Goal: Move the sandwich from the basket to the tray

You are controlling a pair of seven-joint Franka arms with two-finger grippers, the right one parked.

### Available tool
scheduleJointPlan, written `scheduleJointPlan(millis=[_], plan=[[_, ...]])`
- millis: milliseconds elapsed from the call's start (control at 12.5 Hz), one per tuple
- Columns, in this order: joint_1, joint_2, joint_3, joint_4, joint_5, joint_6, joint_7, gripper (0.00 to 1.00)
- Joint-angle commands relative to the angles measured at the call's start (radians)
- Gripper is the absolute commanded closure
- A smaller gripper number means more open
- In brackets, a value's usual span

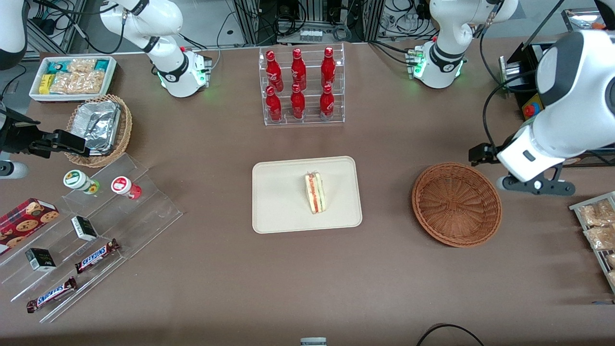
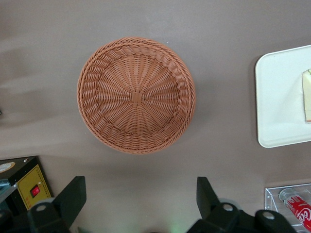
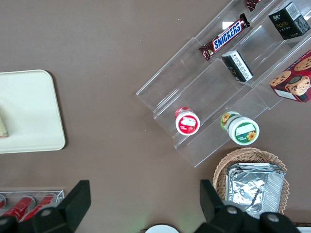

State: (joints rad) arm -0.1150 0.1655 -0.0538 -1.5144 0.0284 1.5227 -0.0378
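Note:
The sandwich (image 1: 315, 193) lies on the cream tray (image 1: 278, 202) at the middle of the table, filling edge up. Its edge also shows in the left wrist view (image 2: 307, 94) on the tray (image 2: 277, 97). The reddish-brown wicker basket (image 1: 456, 204) is empty and stands beside the tray, toward the working arm's end; it also shows in the left wrist view (image 2: 136, 94). My left gripper (image 1: 537, 186) hangs above the table, a little farther from the front camera than the basket. It (image 2: 140, 196) is open and empty, with the fingers wide apart.
A clear rack of red bottles (image 1: 301, 86) stands farther from the front camera than the tray. Clear stepped shelves with snacks (image 1: 91, 230), a tan basket of foil containers (image 1: 98, 127) and a white snack bin (image 1: 72, 77) lie toward the parked arm's end. Packets (image 1: 598, 226) lie at the working arm's end.

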Motion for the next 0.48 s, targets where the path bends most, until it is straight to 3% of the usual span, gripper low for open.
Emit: scheduleJointPlan(millis=[0,399], plan=[[0.005,-0.037,-0.003,-0.027,-0.004,-0.009,-0.025,0.0],[0.005,-0.06,0.002,-0.02,0.002,-0.023,-0.036,0.0]])
